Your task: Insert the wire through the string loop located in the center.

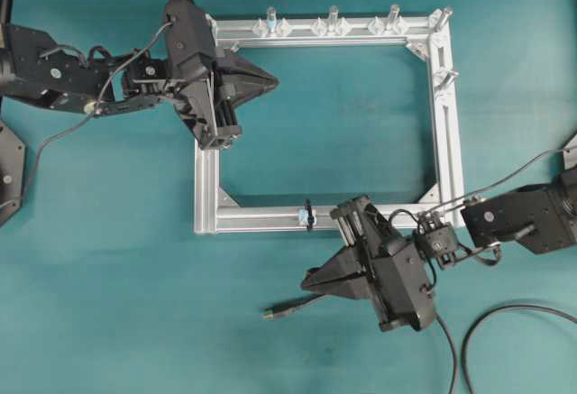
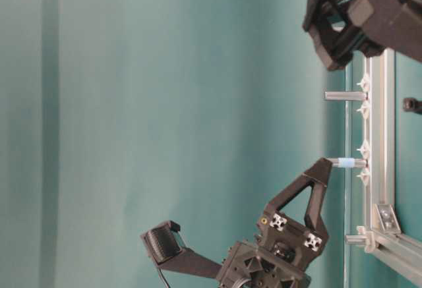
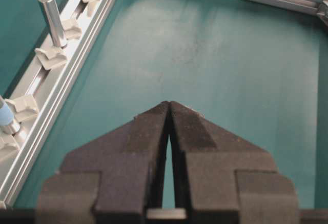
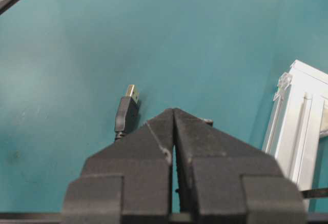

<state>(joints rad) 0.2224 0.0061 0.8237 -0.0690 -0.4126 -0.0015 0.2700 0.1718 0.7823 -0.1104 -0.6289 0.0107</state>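
I see open teal mat inside the aluminium frame (image 1: 446,132), wide enough for a gripper. Upright posts (image 1: 333,17) crowd its far bar. The string loop (image 1: 308,215) sits on the near bar, with the wire (image 1: 287,308) lying on bare mat nearer.

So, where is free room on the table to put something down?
Bare cloth inside the frame, right of the left gripper, and left of the frame's lower bar. It is crowded around the right gripper, near the wire and string loop.

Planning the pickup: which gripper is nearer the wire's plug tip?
Right. The right gripper hovers just beside the wire's plug tip; the left gripper sits far across the frame.
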